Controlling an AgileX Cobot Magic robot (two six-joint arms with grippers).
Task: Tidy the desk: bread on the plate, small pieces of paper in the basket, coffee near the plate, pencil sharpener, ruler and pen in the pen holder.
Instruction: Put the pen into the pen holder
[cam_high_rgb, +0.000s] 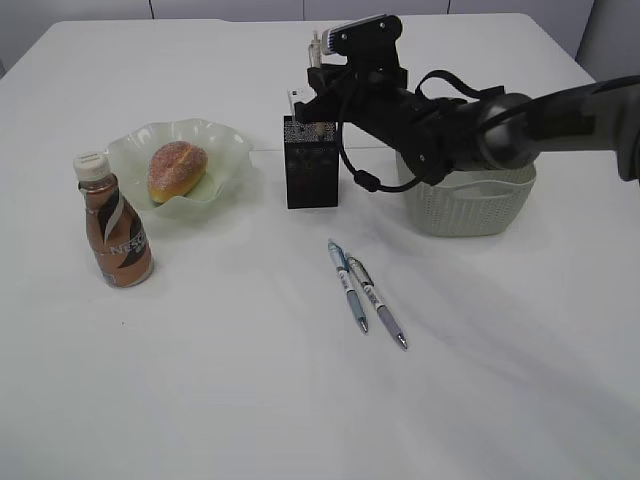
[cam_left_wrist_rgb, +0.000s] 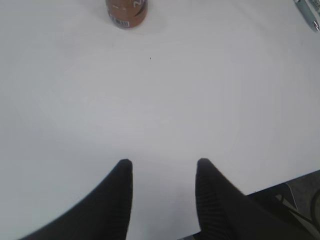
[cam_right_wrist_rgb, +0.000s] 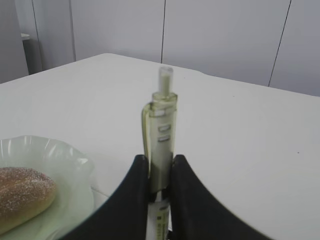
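My right gripper (cam_high_rgb: 318, 72) is shut on a pale green pen (cam_right_wrist_rgb: 160, 130) and holds it upright over the black pen holder (cam_high_rgb: 311, 165). The pen's top also shows in the exterior view (cam_high_rgb: 315, 42). Two more pens (cam_high_rgb: 348, 284) (cam_high_rgb: 377, 301) lie side by side on the table in front of the holder. The bread (cam_high_rgb: 177, 170) lies on the pale green plate (cam_high_rgb: 228, 150); both also show in the right wrist view, bread (cam_right_wrist_rgb: 22, 195), plate (cam_right_wrist_rgb: 75, 170). The coffee bottle (cam_high_rgb: 113, 222) stands left of the plate. My left gripper (cam_left_wrist_rgb: 163, 167) is open and empty over bare table.
A grey-green plastic basket (cam_high_rgb: 470, 205) stands right of the pen holder, partly behind my right arm. The coffee bottle's base (cam_left_wrist_rgb: 126, 12) and a pen tip (cam_left_wrist_rgb: 310, 12) show at the top of the left wrist view. The table's near edge (cam_left_wrist_rgb: 280, 182) runs at lower right there.
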